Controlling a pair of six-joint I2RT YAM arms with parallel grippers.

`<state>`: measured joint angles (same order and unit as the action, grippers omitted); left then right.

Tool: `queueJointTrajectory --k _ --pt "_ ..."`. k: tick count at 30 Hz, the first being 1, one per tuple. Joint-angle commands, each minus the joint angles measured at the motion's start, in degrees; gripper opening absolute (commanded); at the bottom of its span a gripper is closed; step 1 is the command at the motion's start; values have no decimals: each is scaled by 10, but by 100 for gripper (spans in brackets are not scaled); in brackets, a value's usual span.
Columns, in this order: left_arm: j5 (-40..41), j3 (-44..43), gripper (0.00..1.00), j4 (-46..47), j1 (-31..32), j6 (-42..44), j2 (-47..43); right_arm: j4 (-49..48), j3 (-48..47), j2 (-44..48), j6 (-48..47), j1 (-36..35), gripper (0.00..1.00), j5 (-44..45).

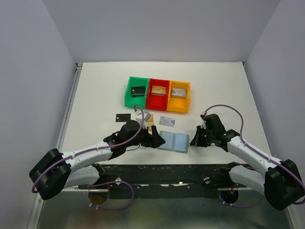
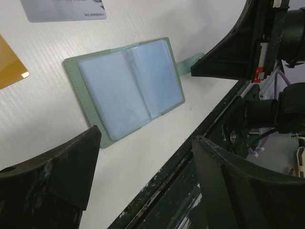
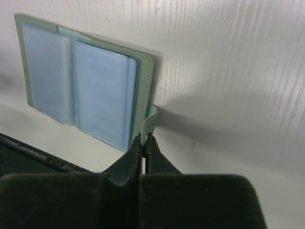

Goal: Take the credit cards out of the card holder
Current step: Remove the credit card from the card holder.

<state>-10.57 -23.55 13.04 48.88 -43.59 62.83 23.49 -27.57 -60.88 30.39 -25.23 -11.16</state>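
Note:
The card holder (image 1: 174, 141) lies open flat near the table's front edge, its light blue sleeves (image 2: 128, 86) facing up inside a pale green cover (image 3: 81, 86). My right gripper (image 3: 144, 138) is shut on the holder's small green strap tab (image 3: 151, 119) at its right edge (image 1: 193, 141). At the holder's left edge, my left gripper (image 2: 145, 138) hangs open with nothing between its fingers (image 1: 159, 140). Loose credit cards lie on the table: a black one (image 1: 122, 116), a golden-tan one (image 2: 9, 64) and a silvery one (image 1: 167, 121).
Green (image 1: 129, 97), red (image 1: 157, 104) and yellow (image 1: 178, 108) bins stand in a row behind the cards, each with a card inside. The dark metal table edge (image 2: 190, 157) runs just in front of the holder.

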Motion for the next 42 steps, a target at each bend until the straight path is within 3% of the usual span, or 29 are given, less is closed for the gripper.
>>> queueJointTrajectory --k 1,12,42 --pt "-40 -30 88 34 2 15 37 -20 26 27 30 -10 0 -19" --pt "-63 -69 80 38 2 33 117 3 -9 22 17 -10 0 10" --pt "-53 -93 80 19 3 26 222 -14 -19 -1 1 -10 0 -3"
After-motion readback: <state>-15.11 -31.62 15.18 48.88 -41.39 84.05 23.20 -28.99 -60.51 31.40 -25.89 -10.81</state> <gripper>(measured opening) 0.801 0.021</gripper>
